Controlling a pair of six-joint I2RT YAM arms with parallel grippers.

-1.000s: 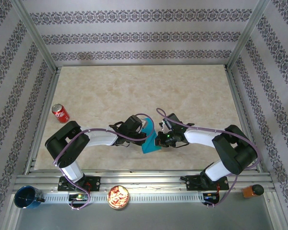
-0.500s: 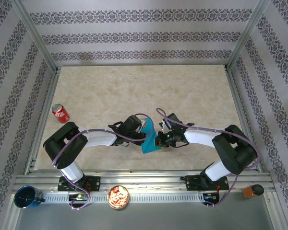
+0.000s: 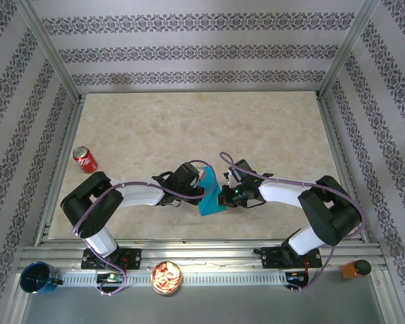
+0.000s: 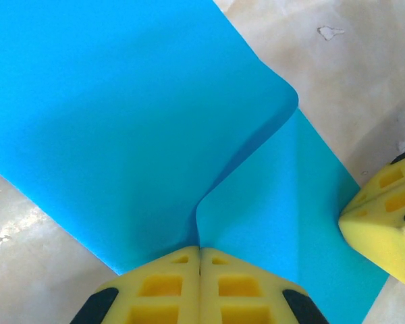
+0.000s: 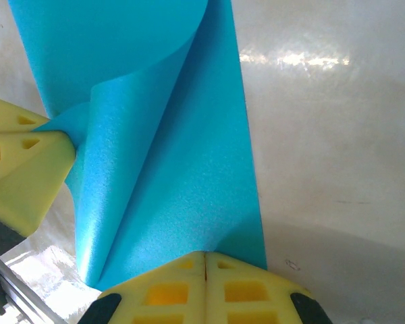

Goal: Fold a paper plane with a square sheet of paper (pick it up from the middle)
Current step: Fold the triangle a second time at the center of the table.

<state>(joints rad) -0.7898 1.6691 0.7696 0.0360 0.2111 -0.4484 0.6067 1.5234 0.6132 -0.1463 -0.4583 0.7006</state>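
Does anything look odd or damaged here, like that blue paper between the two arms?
The thin turquoise-blue square sheet of paper is not lying flat. It bows in a soft curl between the left pincer and the right pincer, both pinched shut on its edges. No tear shows, and nothing else stands out.

Bright, even light fills the overhead view, and the counter [image 3: 189, 128] is lit flat with hardly any shadow. In the right wrist view a white streak of glare crosses the glossy counter at upper right, and a soft grey shadow lies at lower right. The sheet of paper [image 4: 121, 121] looks strongly saturated and sharp, gently shaded along its curl.
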